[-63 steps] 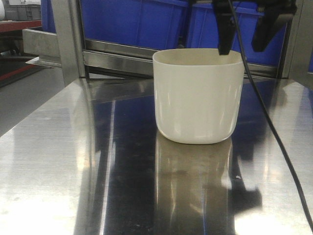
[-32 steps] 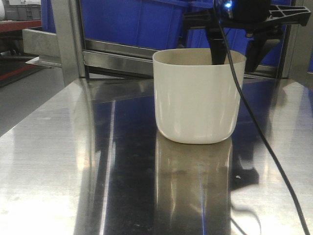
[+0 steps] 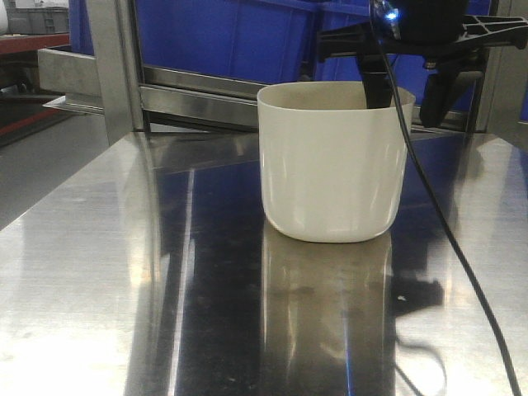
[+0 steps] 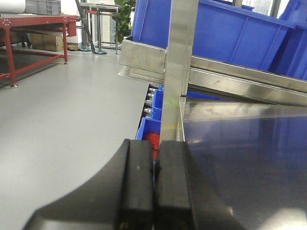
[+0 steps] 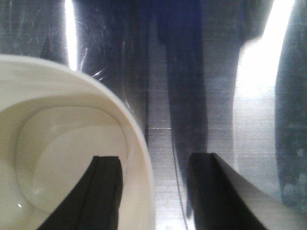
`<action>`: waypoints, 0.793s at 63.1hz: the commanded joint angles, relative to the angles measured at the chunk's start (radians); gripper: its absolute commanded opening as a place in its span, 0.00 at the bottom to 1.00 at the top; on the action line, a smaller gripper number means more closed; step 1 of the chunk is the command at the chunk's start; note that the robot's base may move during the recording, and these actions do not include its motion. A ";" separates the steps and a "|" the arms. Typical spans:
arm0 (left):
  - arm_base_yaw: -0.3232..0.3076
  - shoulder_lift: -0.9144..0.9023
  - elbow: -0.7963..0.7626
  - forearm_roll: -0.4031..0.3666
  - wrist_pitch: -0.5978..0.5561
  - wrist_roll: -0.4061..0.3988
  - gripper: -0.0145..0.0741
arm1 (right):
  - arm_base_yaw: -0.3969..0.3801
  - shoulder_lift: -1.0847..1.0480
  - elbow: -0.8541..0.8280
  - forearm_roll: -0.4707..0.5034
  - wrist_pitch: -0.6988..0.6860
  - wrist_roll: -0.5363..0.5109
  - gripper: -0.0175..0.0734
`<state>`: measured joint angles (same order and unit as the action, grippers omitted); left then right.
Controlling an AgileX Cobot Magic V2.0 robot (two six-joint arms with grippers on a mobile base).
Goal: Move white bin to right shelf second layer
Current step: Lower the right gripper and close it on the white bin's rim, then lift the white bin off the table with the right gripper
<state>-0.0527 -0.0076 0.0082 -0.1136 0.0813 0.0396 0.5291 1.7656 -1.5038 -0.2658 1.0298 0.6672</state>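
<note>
Right gripper [image 5: 153, 191] first: its two black fingers are spread wide, straddling the wall of the cream-white glossy plastic bin [image 3: 334, 165]. One finger [image 5: 98, 191] is down inside the mouth, the other [image 5: 218, 196] is outside over the mirror-like steel table top [image 3: 124, 289], and the rim runs up between them. The outer finger is clear of the wall; whether the inner one touches it is hard to tell. From the front, the inner finger dips behind the far-right part of the rim and the outer one hangs just right of the bin. The bin stands upright on the table, right of centre and toward the far edge. Over to the left gripper [image 4: 154, 187]: black pads pressed flat together, near the table's left edge, with a steel upright post [image 4: 180, 62] beyond. Farther back, blue rectangular plastic crates [image 3: 231, 33] sit above a flat steel rack bar [image 3: 206, 91]. A black cable [image 3: 445, 239] droops past the bin's right side. The right fingers' bases are cut off at the bottom of the wrist view, the arm is cropped at the top of the front view, and the rack's rails are hidden behind the bar
</note>
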 commanded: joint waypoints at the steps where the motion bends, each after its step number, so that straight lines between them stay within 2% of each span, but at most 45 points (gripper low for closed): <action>1: -0.005 -0.020 0.028 -0.001 -0.087 -0.005 0.26 | -0.006 -0.050 -0.031 -0.010 -0.029 -0.013 0.65; 9: -0.005 -0.020 0.028 -0.001 -0.087 -0.005 0.26 | -0.006 -0.050 -0.031 -0.009 -0.035 -0.013 0.64; 14: -0.005 -0.020 0.028 -0.001 -0.087 -0.005 0.26 | -0.006 -0.050 -0.031 -0.005 -0.036 -0.013 0.59; 19: -0.005 -0.020 0.028 -0.001 -0.087 -0.005 0.26 | -0.006 -0.050 -0.031 -0.003 -0.034 -0.013 0.43; 24: -0.005 -0.020 0.028 -0.001 -0.087 -0.005 0.26 | -0.006 -0.055 -0.031 -0.003 -0.033 -0.013 0.23; 29: -0.005 -0.020 0.028 -0.001 -0.087 -0.005 0.26 | -0.006 -0.067 -0.031 -0.003 -0.038 -0.013 0.28; 39: -0.005 -0.020 0.028 -0.001 -0.087 -0.005 0.26 | -0.006 -0.122 -0.031 -0.014 -0.059 -0.015 0.25; 50: -0.005 -0.020 0.028 -0.001 -0.087 -0.005 0.26 | -0.042 -0.193 -0.029 -0.005 -0.042 -0.124 0.25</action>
<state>-0.0527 -0.0076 0.0082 -0.1136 0.0813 0.0396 0.5140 1.6607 -1.5038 -0.2439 1.0166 0.6095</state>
